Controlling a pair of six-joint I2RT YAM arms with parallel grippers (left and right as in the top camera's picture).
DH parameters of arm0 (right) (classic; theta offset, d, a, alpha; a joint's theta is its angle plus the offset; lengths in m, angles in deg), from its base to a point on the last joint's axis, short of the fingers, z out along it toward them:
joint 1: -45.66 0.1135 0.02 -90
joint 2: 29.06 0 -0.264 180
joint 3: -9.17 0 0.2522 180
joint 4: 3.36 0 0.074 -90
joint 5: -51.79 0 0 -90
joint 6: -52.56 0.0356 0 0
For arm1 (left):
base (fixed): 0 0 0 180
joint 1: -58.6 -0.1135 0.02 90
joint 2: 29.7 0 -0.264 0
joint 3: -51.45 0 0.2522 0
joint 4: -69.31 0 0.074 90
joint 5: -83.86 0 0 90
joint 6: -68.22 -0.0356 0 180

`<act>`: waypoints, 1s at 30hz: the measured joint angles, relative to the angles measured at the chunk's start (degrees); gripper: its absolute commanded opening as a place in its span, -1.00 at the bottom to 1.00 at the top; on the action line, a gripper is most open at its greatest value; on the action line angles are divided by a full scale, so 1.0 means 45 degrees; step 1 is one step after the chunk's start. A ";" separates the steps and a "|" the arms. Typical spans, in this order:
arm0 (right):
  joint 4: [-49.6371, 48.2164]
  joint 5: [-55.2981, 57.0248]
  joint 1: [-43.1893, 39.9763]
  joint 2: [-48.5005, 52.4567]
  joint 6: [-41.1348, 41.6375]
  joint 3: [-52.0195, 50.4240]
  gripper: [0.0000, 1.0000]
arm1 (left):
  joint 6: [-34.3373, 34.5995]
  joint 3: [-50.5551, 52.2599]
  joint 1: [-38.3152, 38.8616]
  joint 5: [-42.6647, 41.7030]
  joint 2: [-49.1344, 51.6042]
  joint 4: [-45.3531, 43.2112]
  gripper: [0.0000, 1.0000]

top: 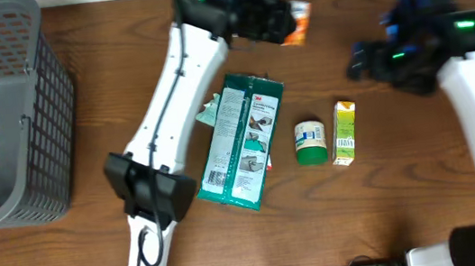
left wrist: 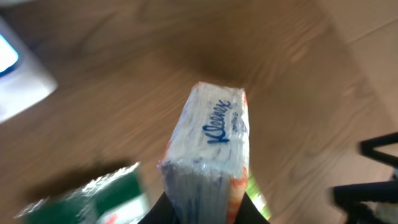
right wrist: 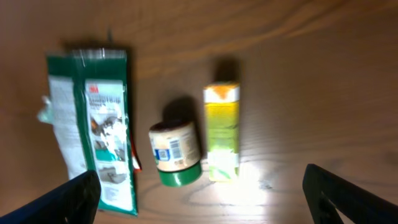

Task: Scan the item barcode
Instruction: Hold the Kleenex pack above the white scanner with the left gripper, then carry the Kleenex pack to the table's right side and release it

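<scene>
I am clamping my left tool (left wrist: pixel 202 214) on the Kleenex tissue pack (left wrist: pixel 210 146) at the overhead frame's upper middle, its long axis pointing away from me. My right tool (right wrist: pixel 208 199) (fingers wide apart, empty) is hovering further right.

Overhead looks straight down on the whole table (top: pixel 406 176); wrist views look down from closer, the right sharing the green packet (top: pixel 240 142).
</scene>
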 measured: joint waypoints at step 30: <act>0.1763 -0.0821 -0.6853 -0.5037 -0.0039 0.2171 0.99 | 0.0063 0.0117 0.8908 0.3555 0.4459 -0.6358 -0.85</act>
